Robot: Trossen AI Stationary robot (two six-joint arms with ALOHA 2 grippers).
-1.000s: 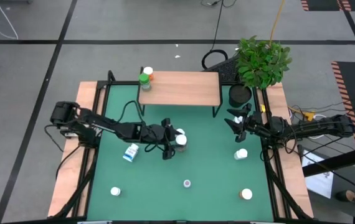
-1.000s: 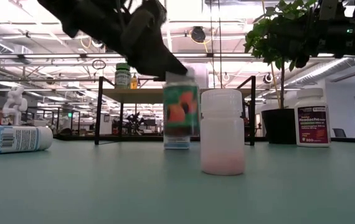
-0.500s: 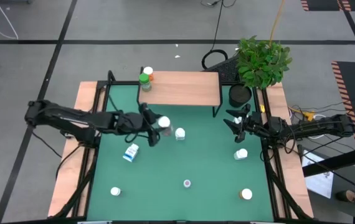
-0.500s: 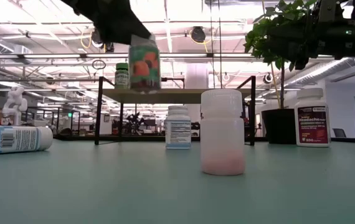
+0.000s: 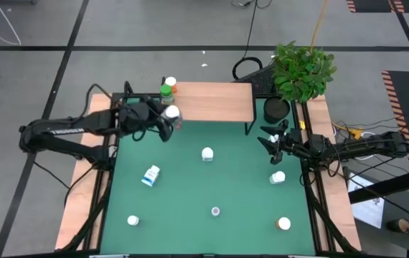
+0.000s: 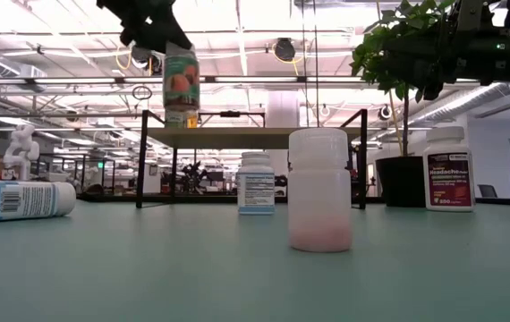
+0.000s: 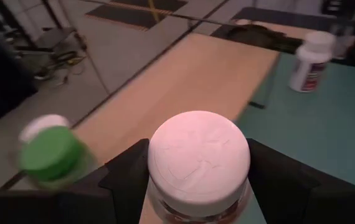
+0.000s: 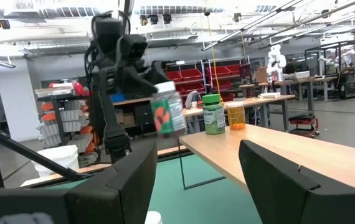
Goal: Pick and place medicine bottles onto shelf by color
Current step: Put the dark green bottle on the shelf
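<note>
Now the big green mat (image 5: 212, 179) covers the tabletop, and the small low shelf with a light wood top and thin black legs (image 5: 215, 102) stands along its far edge. On the shelf's left end stand a green-capped bottle (image 5: 166, 91) and an orange bottle (image 5: 171, 83). The left gripper (image 5: 163, 120) reaches in from the left side, up in the air just by that end of the shelf, its jaws clamped on a clear bottle with a white cap and orange-and-green label (image 6: 182, 84). It looks like the carrying step. Next the bottle likely has to go over the wood top and be set down by the bottles of its colour, without bumping them. The right gripper (image 5: 272, 140) waits near the right edge, jaws apart and holding nothing.
</note>
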